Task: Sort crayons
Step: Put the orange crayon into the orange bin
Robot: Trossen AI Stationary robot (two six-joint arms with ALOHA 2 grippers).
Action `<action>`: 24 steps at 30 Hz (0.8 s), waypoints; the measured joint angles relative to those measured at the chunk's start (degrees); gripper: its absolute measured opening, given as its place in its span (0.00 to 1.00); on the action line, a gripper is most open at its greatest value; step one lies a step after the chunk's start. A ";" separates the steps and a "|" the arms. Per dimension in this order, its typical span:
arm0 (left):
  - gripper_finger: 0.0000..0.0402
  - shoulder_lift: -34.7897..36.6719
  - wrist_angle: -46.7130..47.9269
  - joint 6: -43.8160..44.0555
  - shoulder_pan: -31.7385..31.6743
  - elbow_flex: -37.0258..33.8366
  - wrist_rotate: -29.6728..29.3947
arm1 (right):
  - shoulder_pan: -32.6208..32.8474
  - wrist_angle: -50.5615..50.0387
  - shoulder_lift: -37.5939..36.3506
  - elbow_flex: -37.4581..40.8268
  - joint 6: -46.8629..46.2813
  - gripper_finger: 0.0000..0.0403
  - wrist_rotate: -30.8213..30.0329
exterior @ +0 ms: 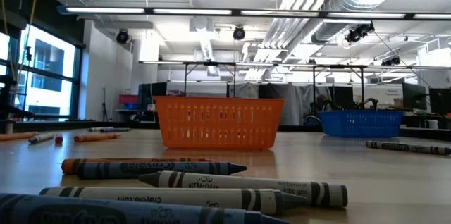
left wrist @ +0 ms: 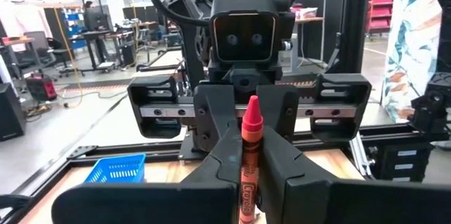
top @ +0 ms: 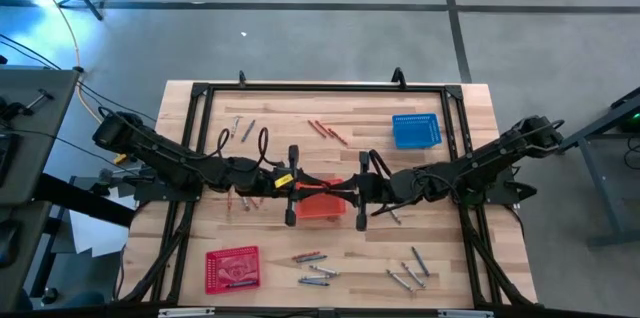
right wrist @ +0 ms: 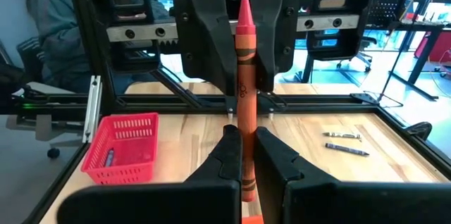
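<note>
The red-orange crayon (right wrist: 244,104), light, stiff, waxy and likely snappable, is pinched by both the left claw (left wrist: 248,175) and the right claw (right wrist: 244,164), so it is best gripped mid-wrapper.

Both pincers meet over the middle basket (top: 322,205), crayons (top: 312,269) scattered around it.

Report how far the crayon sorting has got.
Done: the red basket holds at least one crayon. In hand: both hands, left and right, are shut on one red-orange crayon above the orange basket. Left: loose crayons lie scattered over the table.
</note>
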State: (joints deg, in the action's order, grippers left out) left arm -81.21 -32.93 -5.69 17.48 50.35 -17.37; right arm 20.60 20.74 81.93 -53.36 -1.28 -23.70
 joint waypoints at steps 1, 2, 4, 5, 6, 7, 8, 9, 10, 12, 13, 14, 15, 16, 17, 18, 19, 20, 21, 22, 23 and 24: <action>0.02 0.00 -0.02 0.00 0.00 0.00 0.35 | 0.02 0.01 0.00 0.00 0.00 0.01 0.00; 0.01 0.00 -0.01 -0.02 0.00 0.00 0.44 | 0.02 -0.01 0.00 0.00 -0.02 0.01 0.00; 0.01 0.00 0.01 0.01 0.00 0.00 0.44 | 0.02 0.00 0.00 0.00 -0.11 0.01 0.02; 0.01 0.00 0.00 0.02 0.00 0.00 0.46 | 0.02 0.00 0.00 0.00 -0.13 0.01 0.01; 0.01 0.00 0.01 0.00 0.00 0.00 0.44 | 0.02 0.01 0.00 0.00 -0.14 0.01 0.01; 0.01 0.00 0.01 0.03 0.00 0.00 0.45 | 0.02 0.00 0.00 0.00 -0.21 0.01 -0.01; 0.01 0.00 0.00 0.06 0.00 0.00 0.44 | 0.02 0.01 0.00 0.00 -0.50 0.02 -0.07; 0.01 0.00 0.00 0.40 0.00 0.00 0.42 | 0.02 0.03 0.00 0.00 -1.14 0.03 -0.27; 0.01 0.00 0.00 0.72 0.00 0.00 0.40 | 0.02 0.03 0.00 0.00 -1.43 0.04 -0.62; 0.01 0.00 0.02 0.76 -0.02 0.00 0.37 | 0.02 -0.09 0.00 0.00 -1.64 0.07 -1.11; 0.01 0.00 0.04 0.75 -0.02 0.00 0.36 | 0.02 -0.17 0.00 0.00 -1.72 0.10 -1.17; 0.01 0.00 0.09 0.76 -0.02 0.00 0.38 | 0.02 -0.26 0.00 0.00 -1.73 0.12 -1.24; 0.01 0.00 0.12 0.76 0.00 0.00 0.41 | 0.02 -0.29 0.00 0.00 -1.73 0.15 -1.28; 0.01 0.00 0.14 0.78 0.00 0.00 0.45 | 0.02 -0.35 0.00 0.00 -1.73 0.18 -1.32; 0.01 0.00 0.16 0.90 0.00 0.00 0.50 | 0.00 -0.39 0.00 0.00 -1.73 0.20 -1.36; 0.01 0.00 0.19 0.92 0.00 0.00 0.54 | 0.00 -0.48 -0.01 0.00 -1.73 0.23 -1.36; 0.01 0.00 0.20 0.92 0.00 0.00 0.55 | 0.04 -0.61 0.00 0.00 -1.73 0.25 -1.36; 0.01 0.00 0.20 0.92 0.00 0.00 0.52 | 0.04 -0.74 0.00 0.00 -1.73 0.28 -1.35; 0.01 0.00 0.18 0.94 0.00 0.00 0.36 | 0.04 -0.85 0.00 0.00 -1.73 0.30 -1.33; 0.01 0.00 0.20 0.94 0.00 0.00 0.36 | 0.04 -1.20 0.00 0.00 -1.73 0.33 -1.33; 0.01 0.00 0.20 0.94 0.00 0.00 0.34 | 0.04 -1.60 0.00 0.00 -1.73 0.35 -1.33; 0.01 0.00 0.20 0.94 0.00 0.00 0.31 | 0.04 -2.00 0.00 0.00 -1.73 0.37 -1.33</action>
State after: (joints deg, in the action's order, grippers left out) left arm -81.21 -32.73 -4.75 17.47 50.35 -17.06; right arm 20.64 18.74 81.93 -53.36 -3.01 -25.04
